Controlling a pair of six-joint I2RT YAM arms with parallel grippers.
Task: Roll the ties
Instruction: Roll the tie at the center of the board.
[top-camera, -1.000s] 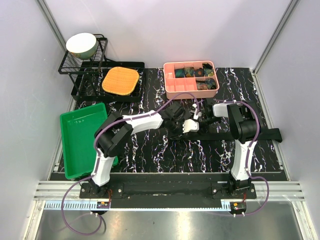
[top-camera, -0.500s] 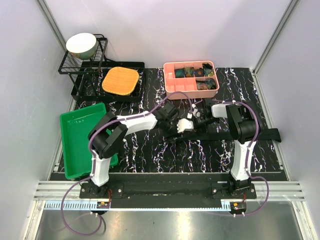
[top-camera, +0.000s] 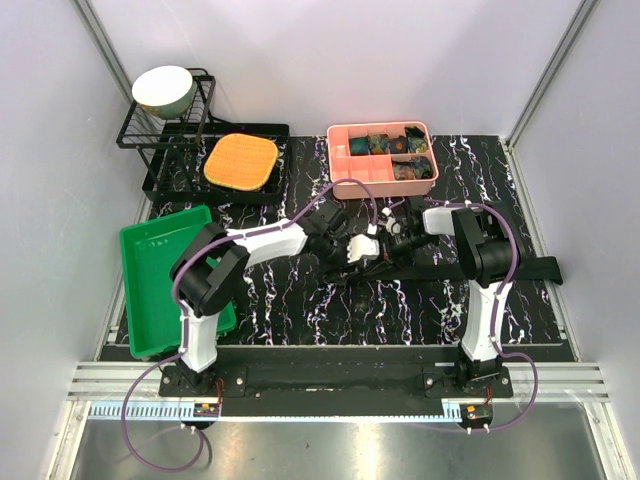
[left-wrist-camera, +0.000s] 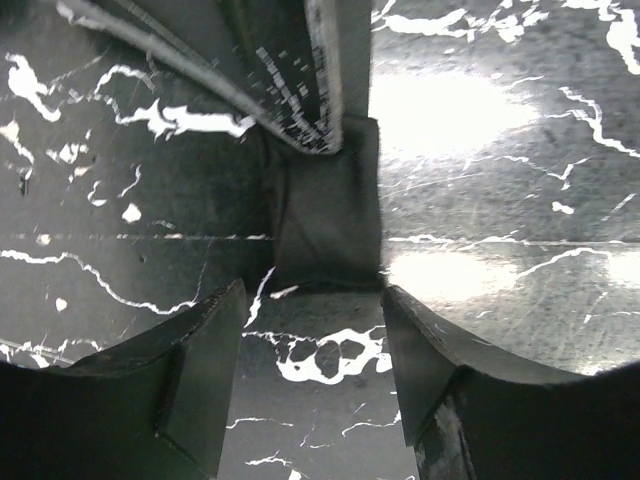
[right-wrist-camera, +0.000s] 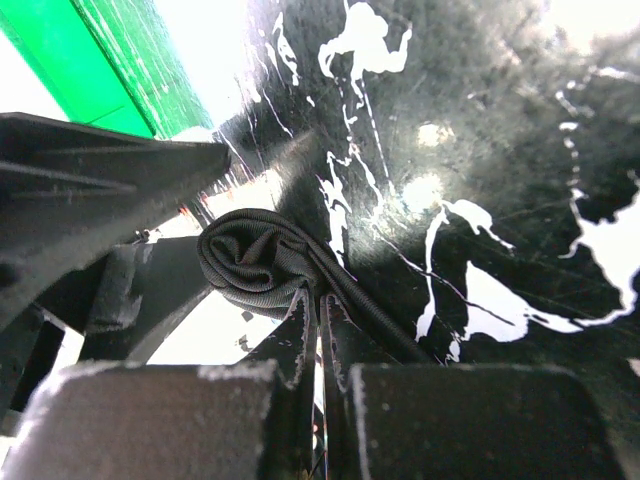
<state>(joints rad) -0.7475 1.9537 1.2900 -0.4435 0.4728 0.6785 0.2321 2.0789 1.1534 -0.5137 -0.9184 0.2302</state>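
Black tie: lay flat across the right half of the desk, running from the desk's middle to its right edge, where its end overhung slightly.
Rolled end: a small, tight coil of dark ribbed fabric sat on the desk surface at the desk's middle, with the strip trailing away from it.
Right end effector: fingers were together, with the coil pressed against their tips and the fabric apparently nipped between them.
Left end effector: fingers stood apart and held nothing. They were low over the desk, just short of a flat dark fold of the tie.
Stored ties: rolled, patterned pieces sat in the far compartments of a pink divided box at the far edge of the desk.
Green tray: lay at the left edge.
Black wire rack: stood at the far left corner and carried a pale bowl and an orange square pad.
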